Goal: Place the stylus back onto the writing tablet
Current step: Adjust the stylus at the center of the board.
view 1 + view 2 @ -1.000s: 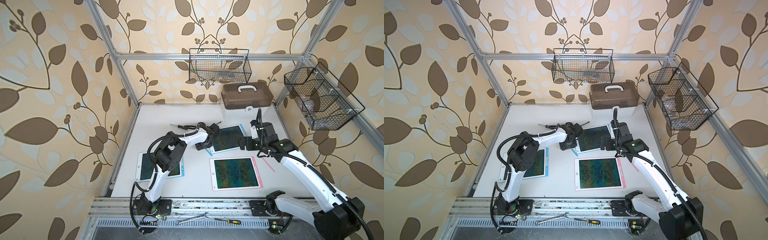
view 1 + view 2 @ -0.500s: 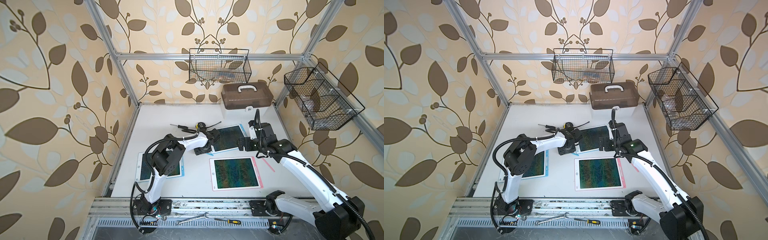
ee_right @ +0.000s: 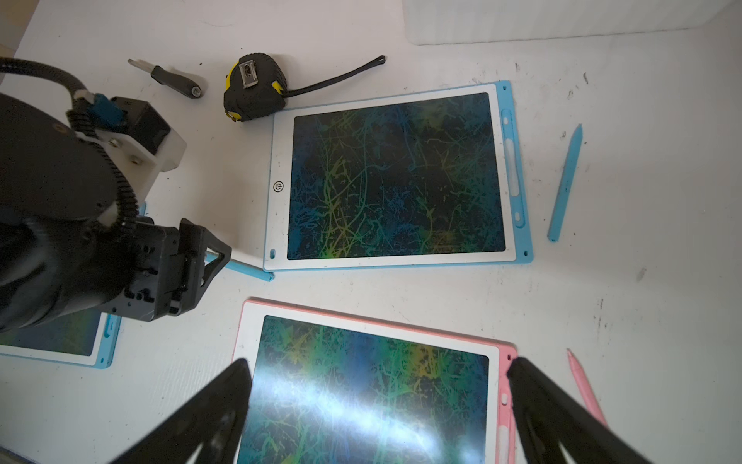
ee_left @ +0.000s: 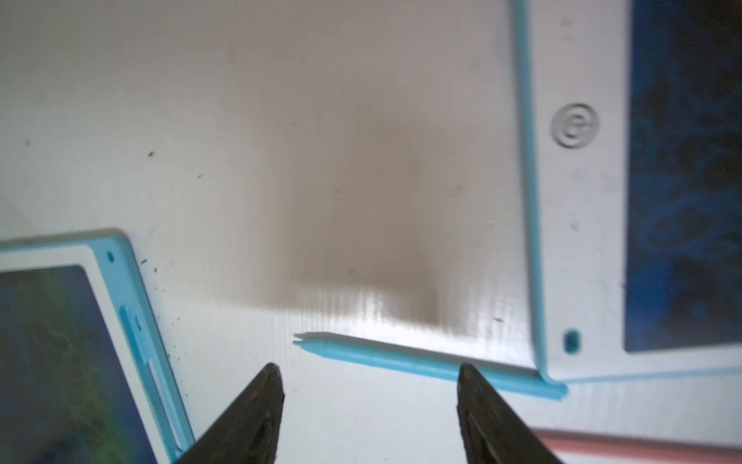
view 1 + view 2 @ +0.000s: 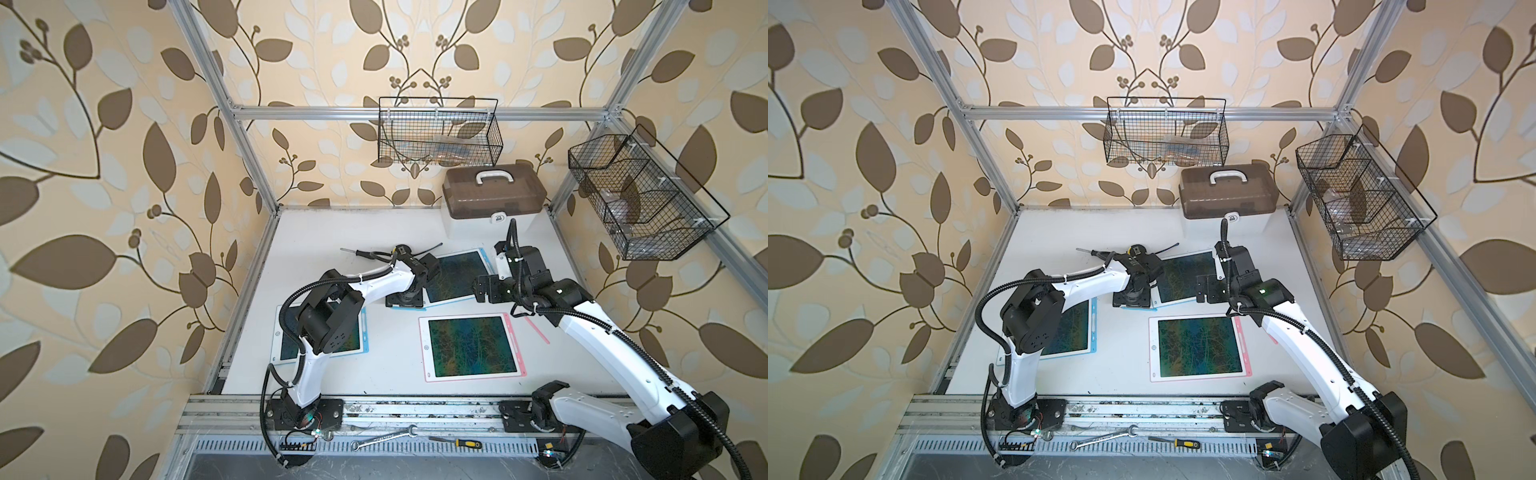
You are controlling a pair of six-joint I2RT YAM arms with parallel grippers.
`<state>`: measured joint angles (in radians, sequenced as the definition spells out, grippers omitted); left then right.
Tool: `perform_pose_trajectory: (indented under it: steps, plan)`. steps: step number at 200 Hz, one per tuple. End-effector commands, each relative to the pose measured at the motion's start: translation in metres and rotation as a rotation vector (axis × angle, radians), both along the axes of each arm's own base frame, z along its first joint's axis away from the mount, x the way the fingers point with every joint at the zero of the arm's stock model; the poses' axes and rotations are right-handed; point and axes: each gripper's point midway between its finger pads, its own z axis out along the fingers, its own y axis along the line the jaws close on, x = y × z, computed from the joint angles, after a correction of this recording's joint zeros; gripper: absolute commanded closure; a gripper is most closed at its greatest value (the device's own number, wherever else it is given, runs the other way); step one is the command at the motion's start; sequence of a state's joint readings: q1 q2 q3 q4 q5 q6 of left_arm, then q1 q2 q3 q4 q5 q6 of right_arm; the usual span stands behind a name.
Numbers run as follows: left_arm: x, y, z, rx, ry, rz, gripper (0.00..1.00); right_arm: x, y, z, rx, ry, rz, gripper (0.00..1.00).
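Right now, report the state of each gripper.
Left gripper: open, holding nothing; blue stylus lies on the table by its fingers.
Right gripper: open, holding nothing.

1. The blue-framed writing tablet [image 3: 395, 176] was laid flat, screen upward; the dark screen was covered with multicoloured scribbles.
2. The light-blue stylus [image 4: 401, 361] was laid flat off the tablet, blunt end just beside one corner, tip pointed away.
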<state>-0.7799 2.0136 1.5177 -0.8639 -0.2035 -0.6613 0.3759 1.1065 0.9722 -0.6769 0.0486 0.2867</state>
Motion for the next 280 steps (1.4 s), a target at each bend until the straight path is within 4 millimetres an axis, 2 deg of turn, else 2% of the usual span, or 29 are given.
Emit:
perform_pose_trajectory:
  steps: [1,35,64,96,132,205,280]
  plan:
    - [-0.009,-0.02,0.036,-0.064,0.007,-0.267,0.31,-0.005,-0.002,-0.005,-0.018,0.007,0.005,0.0]
    - [-0.011,-0.027,0.03,-0.053,0.054,-0.404,0.32,-0.008,-0.004,-0.003,-0.019,0.003,0.003,0.0]
    - [-0.008,-0.032,0.024,-0.086,0.079,-0.444,0.32,-0.008,-0.004,-0.004,-0.019,0.006,0.003,0.0]
    - [-0.009,-0.029,0.011,-0.058,0.128,-0.484,0.32,-0.008,-0.006,-0.003,-0.029,0.005,-0.005,0.0]
    - [-0.007,-0.017,0.0,-0.057,0.164,-0.473,0.31,-0.008,-0.004,-0.007,-0.027,0.015,0.0,0.0]
    - [-0.007,-0.011,-0.019,-0.076,0.204,-0.468,0.31,-0.008,-0.002,-0.008,-0.03,0.019,0.001,0.0]
    - [-0.015,-0.009,-0.027,-0.075,0.241,-0.483,0.33,-0.007,-0.002,-0.008,-0.032,0.019,0.001,0.0]
